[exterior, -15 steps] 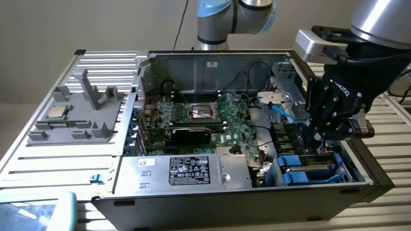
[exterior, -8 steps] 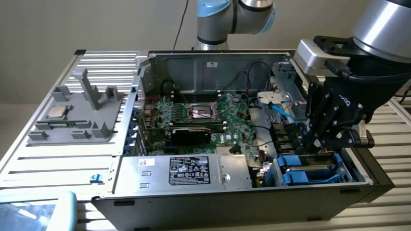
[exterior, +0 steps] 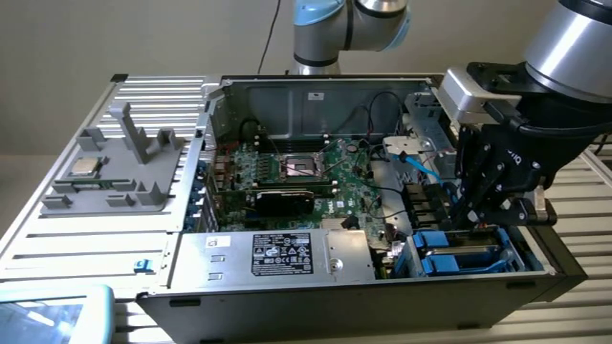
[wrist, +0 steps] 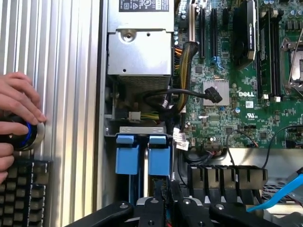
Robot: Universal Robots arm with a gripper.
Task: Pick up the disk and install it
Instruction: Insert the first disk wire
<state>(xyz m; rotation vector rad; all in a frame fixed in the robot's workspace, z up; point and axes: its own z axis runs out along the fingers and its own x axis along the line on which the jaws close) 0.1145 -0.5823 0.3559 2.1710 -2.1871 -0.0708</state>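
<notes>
The disk (wrist: 159, 158) stands on edge in the drive bay at the front corner of the open computer case (exterior: 287, 89), on the exterior view's right. Its bright blue carrier (exterior: 471, 252) faces up, and a second blue carrier (wrist: 127, 157) sits in the slot right beside it. My gripper (wrist: 165, 194) hangs directly over the bay. Its black fingers (wrist: 152, 204) are drawn close together on the near end of the disk's carrier. In the exterior view my gripper (exterior: 478, 218) reaches down into the bay, and its body hides the part of the disk it holds.
A green motherboard (exterior: 316, 172) fills the case floor, with a silver power supply (exterior: 277, 254) along the front wall. Black cables (wrist: 163, 101) and a blue cable (exterior: 421, 168) run near the bay. A grey fixture (exterior: 115, 172) holds a small chip outside the case. A person's hand (wrist: 16, 106) rests on a knob beside a keyboard.
</notes>
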